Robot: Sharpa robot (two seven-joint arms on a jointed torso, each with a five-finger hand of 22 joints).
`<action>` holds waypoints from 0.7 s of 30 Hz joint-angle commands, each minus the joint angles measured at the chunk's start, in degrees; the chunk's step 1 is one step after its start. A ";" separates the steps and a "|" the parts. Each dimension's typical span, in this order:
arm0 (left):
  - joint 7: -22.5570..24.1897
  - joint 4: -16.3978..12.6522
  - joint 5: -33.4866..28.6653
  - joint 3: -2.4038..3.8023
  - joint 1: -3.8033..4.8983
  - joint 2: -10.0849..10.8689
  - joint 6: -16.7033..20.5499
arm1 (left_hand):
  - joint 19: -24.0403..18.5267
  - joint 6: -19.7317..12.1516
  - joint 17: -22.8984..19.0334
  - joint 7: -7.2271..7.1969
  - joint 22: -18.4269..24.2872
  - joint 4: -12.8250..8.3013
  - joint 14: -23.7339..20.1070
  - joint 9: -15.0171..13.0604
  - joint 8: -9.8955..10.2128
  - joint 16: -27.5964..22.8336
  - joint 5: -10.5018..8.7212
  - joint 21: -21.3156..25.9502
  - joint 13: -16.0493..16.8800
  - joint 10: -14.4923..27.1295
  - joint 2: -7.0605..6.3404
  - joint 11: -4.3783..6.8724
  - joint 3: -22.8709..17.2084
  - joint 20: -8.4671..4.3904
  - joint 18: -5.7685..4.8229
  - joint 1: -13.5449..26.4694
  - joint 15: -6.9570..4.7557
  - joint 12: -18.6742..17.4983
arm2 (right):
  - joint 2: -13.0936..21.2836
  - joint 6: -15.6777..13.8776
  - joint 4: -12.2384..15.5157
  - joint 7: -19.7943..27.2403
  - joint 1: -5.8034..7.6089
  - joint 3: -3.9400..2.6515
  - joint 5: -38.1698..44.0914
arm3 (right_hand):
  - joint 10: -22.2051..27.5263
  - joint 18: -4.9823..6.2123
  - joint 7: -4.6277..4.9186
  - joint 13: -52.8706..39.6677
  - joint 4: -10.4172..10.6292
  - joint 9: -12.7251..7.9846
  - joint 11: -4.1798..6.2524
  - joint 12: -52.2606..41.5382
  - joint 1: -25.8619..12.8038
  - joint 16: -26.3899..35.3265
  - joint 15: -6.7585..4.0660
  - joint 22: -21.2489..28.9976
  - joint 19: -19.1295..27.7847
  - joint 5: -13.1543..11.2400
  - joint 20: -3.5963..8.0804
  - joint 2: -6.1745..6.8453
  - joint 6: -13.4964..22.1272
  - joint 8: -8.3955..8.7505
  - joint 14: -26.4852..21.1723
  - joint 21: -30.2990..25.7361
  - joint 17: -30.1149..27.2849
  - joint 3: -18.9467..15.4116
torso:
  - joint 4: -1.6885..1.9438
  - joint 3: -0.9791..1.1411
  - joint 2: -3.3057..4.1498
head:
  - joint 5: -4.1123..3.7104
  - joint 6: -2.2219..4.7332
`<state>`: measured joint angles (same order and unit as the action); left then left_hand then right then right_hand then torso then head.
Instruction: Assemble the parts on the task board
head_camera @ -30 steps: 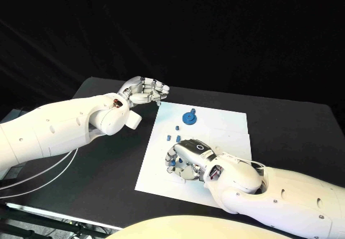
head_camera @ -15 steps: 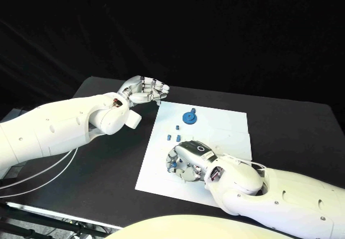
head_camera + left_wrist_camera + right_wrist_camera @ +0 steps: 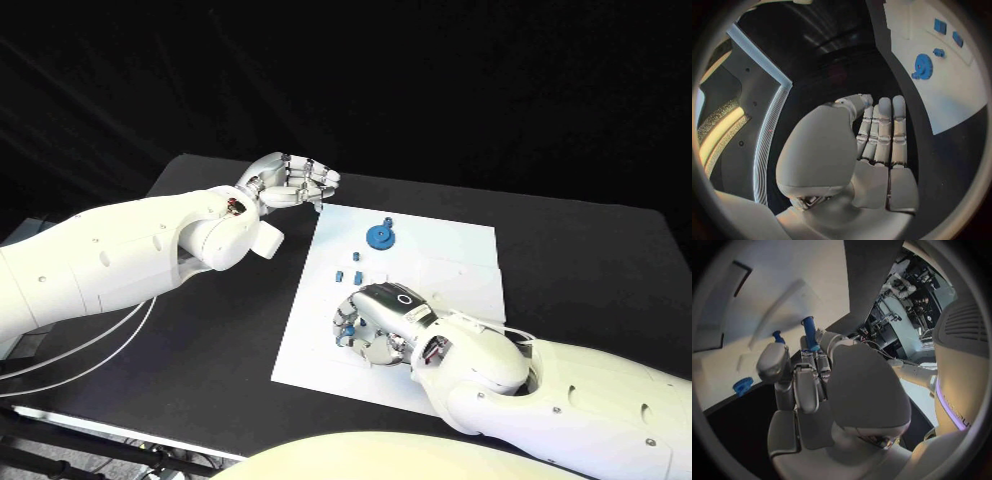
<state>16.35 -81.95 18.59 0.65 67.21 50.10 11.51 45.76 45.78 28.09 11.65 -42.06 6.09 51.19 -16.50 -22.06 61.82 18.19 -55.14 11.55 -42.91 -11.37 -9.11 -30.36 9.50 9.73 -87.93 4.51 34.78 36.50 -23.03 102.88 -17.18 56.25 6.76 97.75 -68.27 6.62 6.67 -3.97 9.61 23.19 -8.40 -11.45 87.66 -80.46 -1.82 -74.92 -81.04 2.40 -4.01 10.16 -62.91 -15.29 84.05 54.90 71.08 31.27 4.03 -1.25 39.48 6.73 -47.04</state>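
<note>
White task board (image 3: 447, 250) lies flat on surface; blue gear (image 3: 378, 237) near its far edge, small blue pieces (image 3: 351, 271) mid-board.
</note>
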 commanded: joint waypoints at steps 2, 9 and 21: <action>0.33 -0.11 -0.29 0.03 0.04 -0.02 -0.97 | -0.28 -0.53 -0.07 0.61 0.06 -0.49 -0.16 0.07 -0.09 -0.34 0.04 0.21 -0.07 0.34 -0.17 0.02 0.04 0.20 0.88 0.63 0.12 0.18 | -0.19 1.20 -0.19 -0.34 -0.08 0.00 0.72 | -6.66 -0.81 0.02 -3.13 -1.34 0.12 6.18 -0.29 -0.18 -0.30 -0.33 -1.39 -0.05 0.40 0.47 -0.34 0.29 -0.33 2.27 -0.08 0.06 1.70 | 0.01 -0.01 0.01 | 0.00 0.04; 0.29 -0.11 -0.29 0.03 0.04 -0.01 -0.99 | -0.28 -0.53 -0.07 0.61 0.06 -0.49 -0.16 0.07 -0.09 -0.34 0.04 0.21 -0.07 0.34 -0.17 0.02 0.04 0.20 0.88 0.63 0.12 0.18 | -0.91 3.34 -0.96 -0.80 -0.09 0.21 0.84 | -6.65 -0.78 0.04 -3.15 -1.38 0.17 6.17 -0.26 -0.26 -0.27 -0.33 -1.36 0.00 0.40 0.46 -0.30 0.31 -0.35 2.26 -0.23 -0.01 1.73 | 0.06 0.00 0.04 | -0.02 0.02; 0.19 -0.08 -0.29 0.03 0.04 0.03 -1.06 | -0.27 -0.53 -0.08 0.62 0.09 -0.51 -0.17 0.11 -0.12 -0.34 0.03 0.25 -0.11 0.37 -0.13 0.01 0.04 0.22 0.87 0.74 0.13 0.22 | -1.74 3.68 -1.93 -0.13 -0.27 0.47 0.85 | -6.54 -0.69 0.08 -3.20 -1.51 0.34 6.12 -0.09 -0.64 -0.04 -0.30 -1.18 0.21 0.41 0.44 -0.18 0.42 -0.40 2.15 -0.85 -0.45 1.85 | 0.04 -0.02 0.01 | -0.03 -0.11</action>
<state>16.28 -81.95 18.58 0.65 67.22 50.14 11.41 45.76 45.78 28.10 11.65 -42.01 5.93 51.19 -16.44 -22.06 61.82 18.19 -55.15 11.49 -42.91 -11.54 -9.11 -30.20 9.50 9.73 -87.77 4.51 34.78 34.81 -21.00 101.25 -17.68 56.31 6.88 98.41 -68.27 6.63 6.67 -3.98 9.30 23.49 -8.40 -11.47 87.21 -80.46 -1.72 -74.91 -80.82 2.66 -3.80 10.48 -62.91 -15.39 84.14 54.33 70.75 31.58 4.08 -1.26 39.51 6.69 -47.17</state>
